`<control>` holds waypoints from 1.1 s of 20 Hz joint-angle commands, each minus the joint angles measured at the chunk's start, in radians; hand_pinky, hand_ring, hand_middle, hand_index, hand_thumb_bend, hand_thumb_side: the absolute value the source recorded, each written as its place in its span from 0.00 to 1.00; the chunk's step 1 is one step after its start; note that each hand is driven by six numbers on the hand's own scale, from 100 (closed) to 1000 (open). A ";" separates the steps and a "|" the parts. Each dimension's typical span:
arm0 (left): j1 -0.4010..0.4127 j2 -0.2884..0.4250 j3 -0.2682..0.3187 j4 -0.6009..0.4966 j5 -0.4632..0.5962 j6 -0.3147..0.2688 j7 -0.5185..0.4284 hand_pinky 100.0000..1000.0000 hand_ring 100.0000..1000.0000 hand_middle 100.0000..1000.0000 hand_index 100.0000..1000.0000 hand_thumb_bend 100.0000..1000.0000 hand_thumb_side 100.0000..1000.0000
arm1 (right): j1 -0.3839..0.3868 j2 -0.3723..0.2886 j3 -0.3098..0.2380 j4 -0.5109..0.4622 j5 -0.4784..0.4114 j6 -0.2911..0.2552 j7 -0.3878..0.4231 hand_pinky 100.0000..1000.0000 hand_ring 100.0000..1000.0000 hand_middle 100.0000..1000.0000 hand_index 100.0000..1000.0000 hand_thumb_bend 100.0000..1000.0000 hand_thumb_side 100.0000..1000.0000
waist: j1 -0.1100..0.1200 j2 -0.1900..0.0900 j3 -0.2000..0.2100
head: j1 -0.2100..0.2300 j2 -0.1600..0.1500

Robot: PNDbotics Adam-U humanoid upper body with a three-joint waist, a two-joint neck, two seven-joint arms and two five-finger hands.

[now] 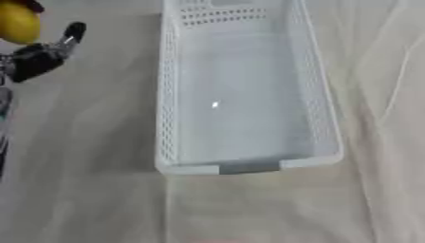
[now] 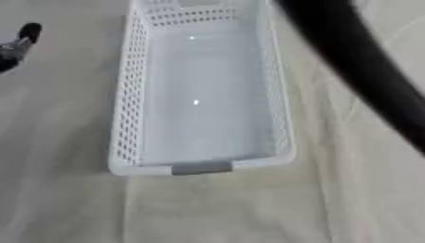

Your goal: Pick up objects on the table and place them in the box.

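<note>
I'm holding a yellow fruit (image 1: pixel 18 21) in my left hand (image 1: pixel 37 57) at about 10 o'clock, fingers curled round it w/ one sticking out, well left of the box (image 1: pixel 249 163). Box is sitting at 12, looks empty. Right hand isn't showing; a dark blurred band (image 2: pixel 365 71) is crossing at 2 o'clock. Risk, imo: fruit clipping the box's left wall, or slipping out, since it's round. No readable writing anywhere.

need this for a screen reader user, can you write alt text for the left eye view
A long white perforated plastic basket sits empty on a pale cloth-covered table. At the upper left edge, the robot's black and silver left hand holds a round yellow fruit-like object, outside the basket.
</note>
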 commanded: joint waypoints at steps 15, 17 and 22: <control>-0.235 -0.135 -0.182 0.042 0.045 -0.125 -0.171 0.00 0.00 0.00 0.05 0.42 0.00 | 0.021 -0.027 -0.003 -0.001 0.008 0.003 0.006 0.40 0.52 0.62 0.69 0.00 0.87 | 0.011 -0.029 -0.011 | 0.003 -0.035; -0.235 -0.161 -0.197 0.062 0.056 -0.139 -0.186 0.00 0.00 0.00 0.05 0.42 0.00 | 0.020 -0.027 -0.003 -0.002 0.009 0.004 0.007 0.40 0.52 0.62 0.69 0.00 0.87 | 0.012 -0.027 -0.013 | 0.004 -0.038; -0.236 -0.197 -0.227 0.098 0.078 -0.160 -0.226 0.00 0.00 0.00 0.06 0.38 0.00 | 0.017 -0.030 -0.004 -0.003 0.011 0.007 0.007 0.40 0.52 0.62 0.69 0.00 0.87 | 0.016 -0.025 -0.015 | 0.004 -0.041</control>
